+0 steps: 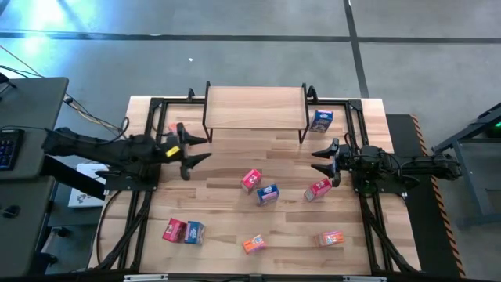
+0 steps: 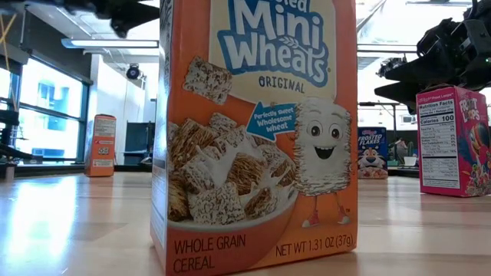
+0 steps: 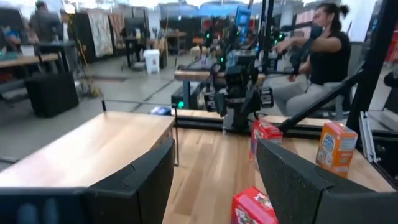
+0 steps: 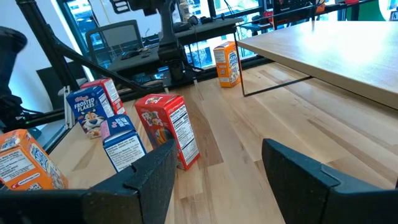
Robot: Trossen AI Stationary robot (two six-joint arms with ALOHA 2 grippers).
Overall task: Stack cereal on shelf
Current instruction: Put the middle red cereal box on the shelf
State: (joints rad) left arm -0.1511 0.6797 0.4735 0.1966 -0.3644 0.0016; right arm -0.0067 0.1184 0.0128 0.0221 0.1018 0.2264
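The shelf [image 1: 254,108] stands at the table's far middle, its plank top bare; it also shows in the left wrist view [image 3: 93,146] and the right wrist view [image 4: 336,50]. Several small cereal boxes stand scattered on the table: a pink box [image 1: 251,179], a blue box [image 1: 268,193], a pink box [image 1: 318,189] and a blue box [image 1: 322,120] beside the shelf's right legs. My left gripper [image 1: 196,149] is open and empty, left of the shelf's front. My right gripper [image 1: 322,160] is open and empty, just far of the pink box [image 1: 318,189].
Near the front edge stand a pink box [image 1: 174,230], a blue box [image 1: 194,232] and two orange boxes [image 1: 254,244] [image 1: 332,239]. Another orange box [image 1: 174,128] stands by my left arm. Black frame rails [image 1: 368,211] run along both table sides. A person [image 3: 317,50] sits beyond the table.
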